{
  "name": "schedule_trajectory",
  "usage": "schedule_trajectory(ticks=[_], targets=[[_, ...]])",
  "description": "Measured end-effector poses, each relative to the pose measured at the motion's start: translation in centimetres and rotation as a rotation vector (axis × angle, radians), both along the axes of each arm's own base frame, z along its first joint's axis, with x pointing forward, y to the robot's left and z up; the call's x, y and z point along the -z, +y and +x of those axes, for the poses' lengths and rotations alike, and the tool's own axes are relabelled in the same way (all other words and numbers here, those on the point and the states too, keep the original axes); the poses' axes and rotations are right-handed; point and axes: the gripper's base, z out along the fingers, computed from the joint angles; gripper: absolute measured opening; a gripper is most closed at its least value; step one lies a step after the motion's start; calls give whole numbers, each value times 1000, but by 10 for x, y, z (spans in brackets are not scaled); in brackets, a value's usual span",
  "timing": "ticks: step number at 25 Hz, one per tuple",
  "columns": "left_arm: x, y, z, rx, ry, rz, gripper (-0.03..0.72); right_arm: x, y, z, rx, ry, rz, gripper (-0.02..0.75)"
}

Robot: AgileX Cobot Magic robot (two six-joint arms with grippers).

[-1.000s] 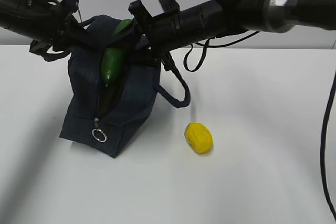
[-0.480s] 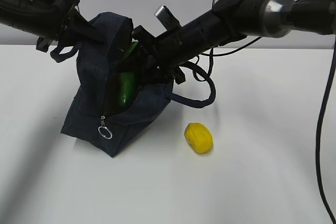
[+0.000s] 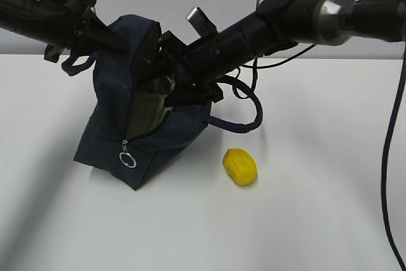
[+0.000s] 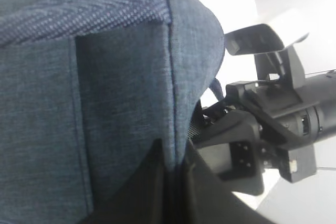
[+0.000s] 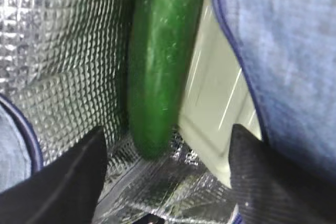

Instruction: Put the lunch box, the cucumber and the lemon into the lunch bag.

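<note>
The navy lunch bag (image 3: 155, 141) stands at the left of the white table with its top held open. My left gripper (image 4: 172, 153) is shut on the fabric rim of the lunch bag (image 4: 121, 87). My right gripper (image 5: 168, 135) reaches inside the bag and stands open, its fingers apart on either side of the dark green cucumber (image 5: 157, 66). The cucumber lies loose against the silver lining, beside the lunch box (image 5: 218, 103) with its sage-green lid. That lid (image 3: 147, 111) shows through the bag's mouth. The yellow lemon (image 3: 240, 167) lies on the table to the right of the bag.
One bag handle (image 3: 247, 115) loops out to the right under my right arm (image 3: 273, 23). The silver ring pull (image 3: 128, 160) hangs at the bag's front corner. My left arm (image 3: 38, 14) comes in from the upper left. White table (image 3: 317, 207) stretches right and forward.
My right gripper went down into the bag and opened, letting go of the cucumber. The cucumber dropped inside and no longer shows from outside. The left grip on the bag is unchanged.
</note>
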Motion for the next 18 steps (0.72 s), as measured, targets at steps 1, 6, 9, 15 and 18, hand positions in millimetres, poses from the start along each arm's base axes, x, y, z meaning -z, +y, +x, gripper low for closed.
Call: schedule_trajectory(ticks=[1, 6, 9, 15, 18], targets=[[0, 0, 0, 0, 0, 0, 7, -1, 0, -1, -5, 5, 6, 549], [0, 0, 0, 2, -3, 0, 7, -9, -2, -2, -58, 13, 29, 551], [0, 0, 0, 2, -3, 0, 7, -24, 0, -3, -120, -11, 54, 549], [0, 0, 0, 6, -5, 8, 7, -43, -5, 2, -160, -78, -58, 549], [2, 1, -1, 23, -5, 36, 7, -50, -12, 6, -140, -108, -195, 549]])
